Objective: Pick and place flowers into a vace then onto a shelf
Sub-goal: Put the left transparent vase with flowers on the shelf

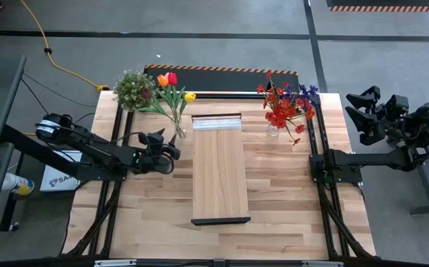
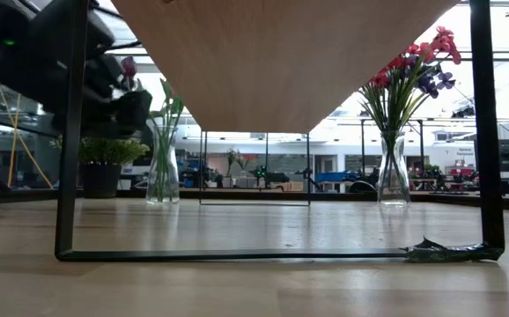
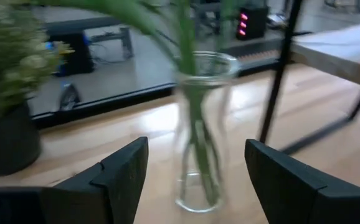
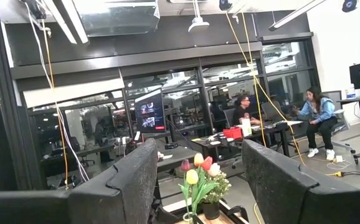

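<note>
A clear glass vase [image 1: 179, 133] stands on its base on the tabletop left of the shelf. It holds orange, red and yellow tulips [image 1: 171, 80], whose green stems [image 3: 195, 124] stand inside the glass. My left gripper [image 1: 171, 153] is open just on the near side of this vase [image 3: 200, 143], its two fingers apart and touching nothing. A second vase [image 1: 273, 130] with red sprays and purple flowers [image 1: 285, 104] stands right of the shelf. The shelf [image 1: 220, 174], a long pale board, lies mid-table. My right gripper [image 4: 195, 180] is open, parked off the table's right side [image 1: 367, 115].
A bushy green potted plant [image 1: 133, 89] stands at the far left corner, close to the tulip vase. The shelf's black frame legs [image 2: 68, 176] rise from the tabletop. In the right wrist view, people [image 4: 317, 118] sit in the room beyond the table.
</note>
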Controlling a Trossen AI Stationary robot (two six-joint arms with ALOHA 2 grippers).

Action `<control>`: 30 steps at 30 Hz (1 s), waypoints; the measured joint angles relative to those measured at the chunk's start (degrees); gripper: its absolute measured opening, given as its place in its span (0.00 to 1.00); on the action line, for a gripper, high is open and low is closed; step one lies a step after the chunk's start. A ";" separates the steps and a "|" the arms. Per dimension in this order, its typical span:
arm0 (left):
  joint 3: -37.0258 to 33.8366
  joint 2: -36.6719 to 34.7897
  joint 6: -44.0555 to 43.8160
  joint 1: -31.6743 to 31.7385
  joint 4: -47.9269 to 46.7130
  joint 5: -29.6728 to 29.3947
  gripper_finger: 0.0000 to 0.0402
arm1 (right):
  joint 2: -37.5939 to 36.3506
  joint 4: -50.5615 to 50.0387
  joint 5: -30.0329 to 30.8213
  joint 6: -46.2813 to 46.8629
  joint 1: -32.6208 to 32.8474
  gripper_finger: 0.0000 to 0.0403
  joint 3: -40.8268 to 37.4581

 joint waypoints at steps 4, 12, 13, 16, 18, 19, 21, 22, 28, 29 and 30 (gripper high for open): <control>0.02 0.62 11.10 2.67 8.42 5.75 0.74 | 0.00 0.00 0.01 0.05 0.02 0.55 0.00; -3.91 1.77 21.18 8.77 24.99 11.73 0.74 | 0.00 0.02 -0.21 1.12 0.00 0.55 0.00; -4.37 1.77 23.26 9.53 27.16 13.35 0.74 | 0.00 0.02 -0.21 1.15 0.01 0.55 0.00; -5.48 1.77 26.18 12.21 30.34 16.52 0.74 | 0.00 0.02 -0.21 1.07 0.01 0.55 0.00; -5.57 1.77 26.78 14.01 30.63 18.23 0.74 | 0.00 0.02 -0.22 1.12 0.00 0.55 0.00; -5.57 1.77 26.87 14.68 30.65 18.77 0.74 | 0.00 0.02 -0.24 1.21 0.00 0.55 0.00; -5.57 1.77 27.00 15.93 30.72 19.65 0.74 | 0.00 0.02 -0.24 1.31 0.00 0.55 0.00; -5.57 1.77 27.13 16.45 30.85 19.80 0.74 | 0.00 0.02 -0.24 1.32 0.00 0.55 0.00; -5.57 1.77 30.06 19.74 31.81 25.61 0.74 | 0.00 0.02 -0.21 1.32 0.00 0.55 0.00; -5.57 1.84 30.56 20.27 32.14 26.52 0.74 | 0.00 0.02 -0.21 1.32 0.01 0.55 0.00; -5.59 2.22 31.11 20.83 33.05 27.27 0.74 | 0.00 0.02 -0.21 1.32 0.00 0.55 0.00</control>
